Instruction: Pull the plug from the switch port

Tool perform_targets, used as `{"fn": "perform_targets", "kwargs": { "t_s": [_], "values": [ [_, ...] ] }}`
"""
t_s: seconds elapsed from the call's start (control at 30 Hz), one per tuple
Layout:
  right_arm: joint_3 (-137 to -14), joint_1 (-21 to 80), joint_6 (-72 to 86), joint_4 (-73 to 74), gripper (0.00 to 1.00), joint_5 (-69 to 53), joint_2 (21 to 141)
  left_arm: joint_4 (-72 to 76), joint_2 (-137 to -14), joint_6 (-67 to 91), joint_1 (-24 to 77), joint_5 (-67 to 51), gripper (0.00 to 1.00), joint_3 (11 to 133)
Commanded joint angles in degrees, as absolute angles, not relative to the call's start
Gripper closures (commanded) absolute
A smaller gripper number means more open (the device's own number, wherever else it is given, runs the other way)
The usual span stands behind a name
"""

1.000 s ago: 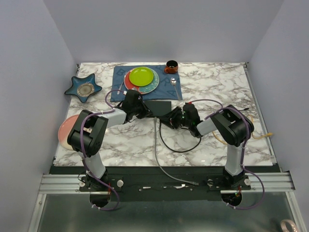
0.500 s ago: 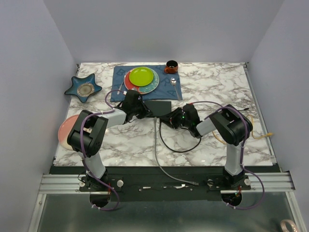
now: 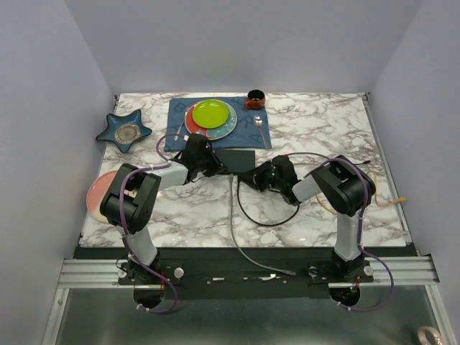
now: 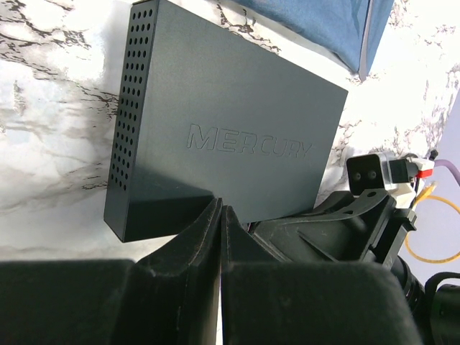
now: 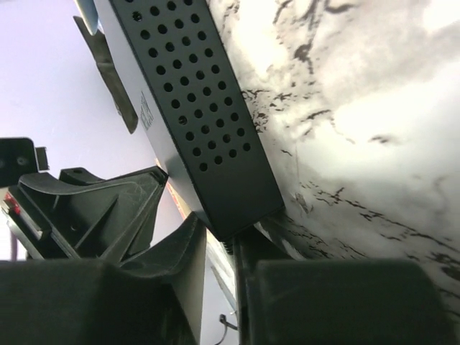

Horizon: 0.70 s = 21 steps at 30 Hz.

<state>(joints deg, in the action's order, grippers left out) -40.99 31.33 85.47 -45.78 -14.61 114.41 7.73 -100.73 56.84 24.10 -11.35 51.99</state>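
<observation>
The switch (image 3: 237, 159) is a flat black box lying mid-table in front of the blue mat; the left wrist view shows its lettered top (image 4: 237, 122). My left gripper (image 3: 208, 164) is shut with nothing between its fingers, its tips (image 4: 220, 210) resting at the switch's left end. My right gripper (image 3: 257, 175) is at the switch's front right corner. Its fingers (image 5: 188, 251) stand a narrow gap apart around the ribbed plug (image 5: 231, 246) that sticks out under the perforated side (image 5: 201, 108). In the top view the gripper hides the plug.
A black cable (image 3: 267, 219) loops from the right gripper toward the front, and a grey cable (image 3: 231, 215) runs to the near edge. The blue mat (image 3: 180, 133) carries a green plate (image 3: 210, 113). An orange cup (image 3: 255, 98), a star dish (image 3: 124, 131) and a pink plate (image 3: 97, 195) stand around.
The right gripper's fingers have drawn closer together around the plug, and it has edged slightly toward the switch. The left arm has not moved.
</observation>
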Motion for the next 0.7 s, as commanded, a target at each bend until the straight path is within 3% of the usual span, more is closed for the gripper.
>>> {"fn": "perform_targets", "kwargs": {
  "t_s": [0.0,0.33,0.67],
  "values": [
    [-42.01,30.94,85.17,-43.68,0.82,-12.3,116.28,6.5,-100.02,56.43,23.91,-12.22,0.87,50.8],
    [-42.18,30.94,78.49,-40.09,1.0,-14.94,114.87,7.64,-98.44,58.18,23.99,-13.88,0.87,49.66],
    [-45.18,30.85,70.31,-31.2,1.0,-17.84,113.64,15.2,-98.26,63.28,27.07,-17.49,0.87,45.26]
  ]
}}
